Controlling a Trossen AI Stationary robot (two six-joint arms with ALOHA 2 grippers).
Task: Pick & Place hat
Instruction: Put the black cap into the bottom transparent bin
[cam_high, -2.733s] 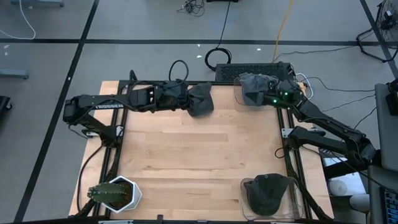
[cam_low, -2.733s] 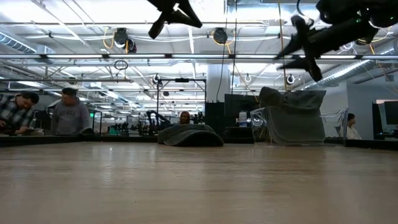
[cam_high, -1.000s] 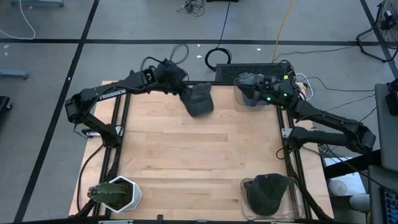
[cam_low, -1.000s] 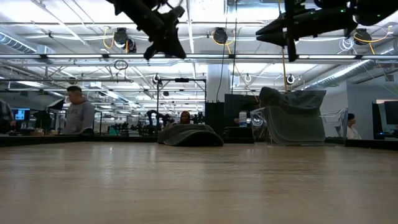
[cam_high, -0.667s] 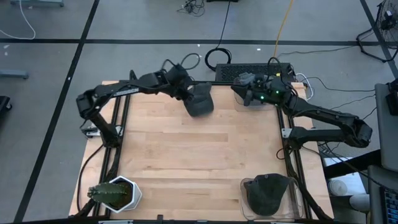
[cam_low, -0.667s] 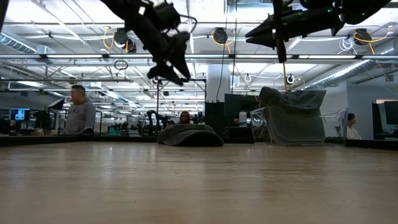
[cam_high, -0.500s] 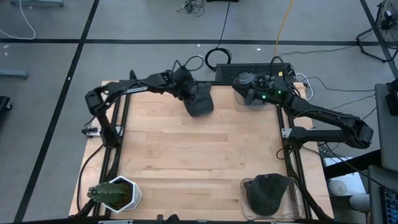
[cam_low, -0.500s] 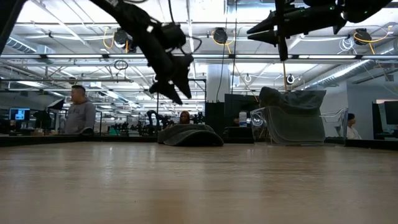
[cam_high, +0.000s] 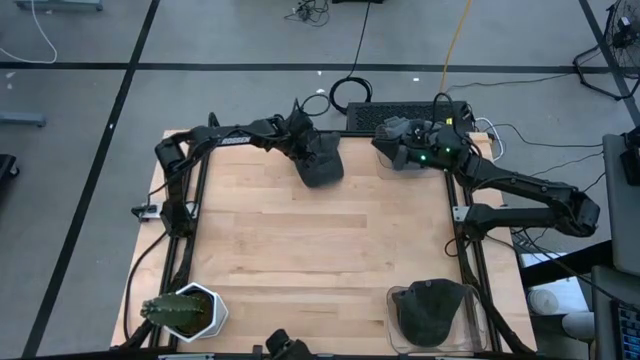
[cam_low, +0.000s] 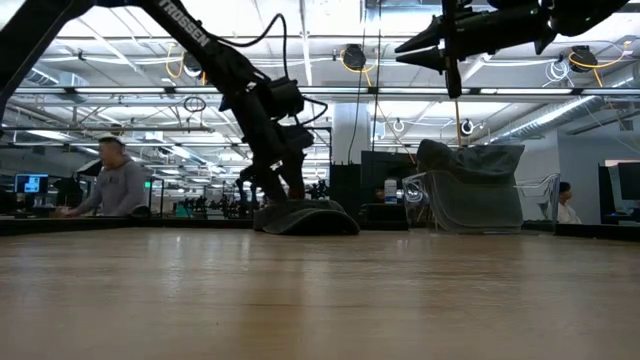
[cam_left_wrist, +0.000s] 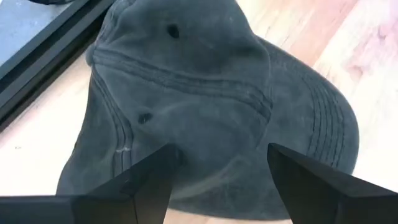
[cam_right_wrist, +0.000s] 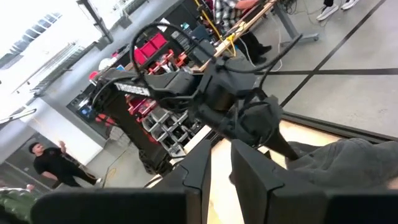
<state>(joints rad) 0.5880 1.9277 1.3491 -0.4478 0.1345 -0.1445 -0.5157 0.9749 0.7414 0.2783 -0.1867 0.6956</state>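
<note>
Hat (cam_left_wrist: 211, 106) | dark grey cap, stitched brim | left gripper (cam_left_wrist: 217, 180) open above it

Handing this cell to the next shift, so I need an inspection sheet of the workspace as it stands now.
Surface: wooden table, bare in the middle.
Job's things: dark hat lying near the far edge; second hat in a clear bin at the near right; a grey hat in the far-right bin.
Clutter: potted cactus at the near left corner.
Hands: left hand open, straddling the far hat; right hand raised over the far-right bin, fingers close together, nothing between them.
Cables: coil on the floor beyond the table.
Surroundings: a person at a bench behind.
</note>
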